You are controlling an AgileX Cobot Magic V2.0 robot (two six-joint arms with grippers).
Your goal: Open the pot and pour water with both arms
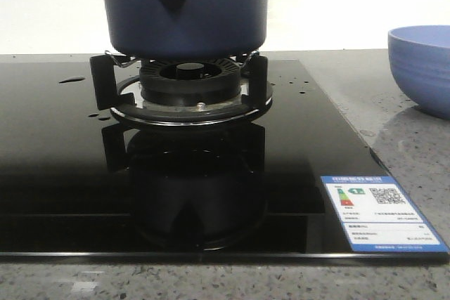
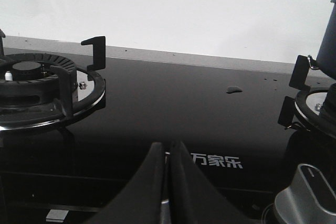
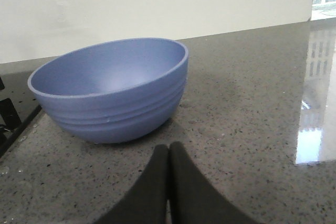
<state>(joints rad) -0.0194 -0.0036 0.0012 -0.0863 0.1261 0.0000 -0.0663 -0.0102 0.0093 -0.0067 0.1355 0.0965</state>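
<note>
The left end effector (image 2: 167,182) is sitting with fingers pressed together over the glossy black glass cooktop (image 2: 173,103) printed "万家乐". The right end effector (image 3: 168,182), likewise closed, is facing one light blue ribbed bowl (image 3: 113,90). One dark navy round pot (image 1: 184,8) is sitting upper centre on a burner (image 1: 188,82); one energy label (image 1: 380,214) is lying lower right.

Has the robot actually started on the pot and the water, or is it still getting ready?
Nothing looks done. The pot sits on the burner; its top is out of view, so the lid can't be judged. The left pincer and right pincer are both shut and empty. The bowl looks empty. Opening and pouring remain.
</note>
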